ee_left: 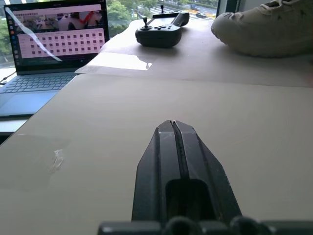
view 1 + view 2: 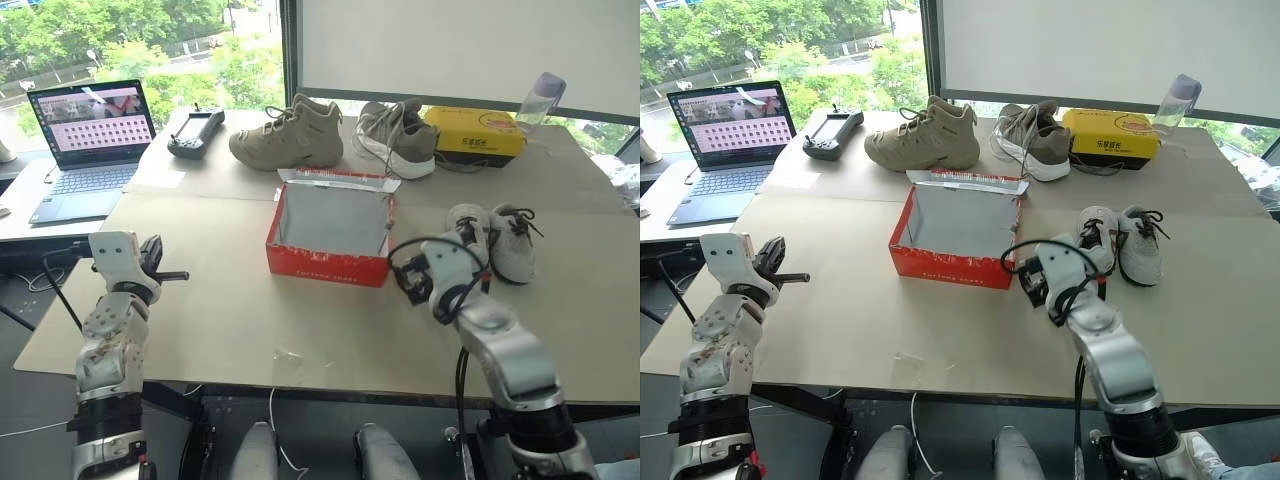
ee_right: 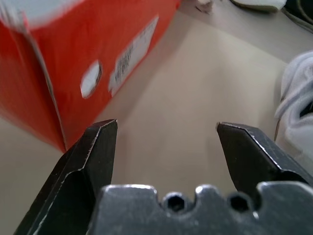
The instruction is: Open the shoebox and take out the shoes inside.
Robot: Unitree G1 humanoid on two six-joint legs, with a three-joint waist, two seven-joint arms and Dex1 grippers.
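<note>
At the far left an open laptop [image 2: 90,140] sits on a lower side surface, its screen lit with rows of small tiles. In front of it the left pincer [image 2: 172,276] hangs over the near left part of the table [image 2: 240,330], its two black fingers [image 1: 178,161] pressed together with nothing between them. A black handheld controller [image 2: 195,133] lies at the back left of the table, and just beside it a tan boot [image 2: 288,134] lies with its toe toward the controller. The red shoebox [image 2: 330,237] stands open in the middle of the table, its pale grey inside bare and its lid folded back behind it. Behind the box is a larger grey-white sneaker [image 2: 398,137], then a flat yellow box [image 2: 473,134] and a clear bottle [image 2: 541,100]. The right pincer [image 3: 166,132] hovers low just beside the shoebox's right front corner, jaws spread wide and gripping nothing. The shoes [image 2: 495,238], a cream pair with dark laces, stand side by side on the table to the right of the box, just past that pincer.
</note>
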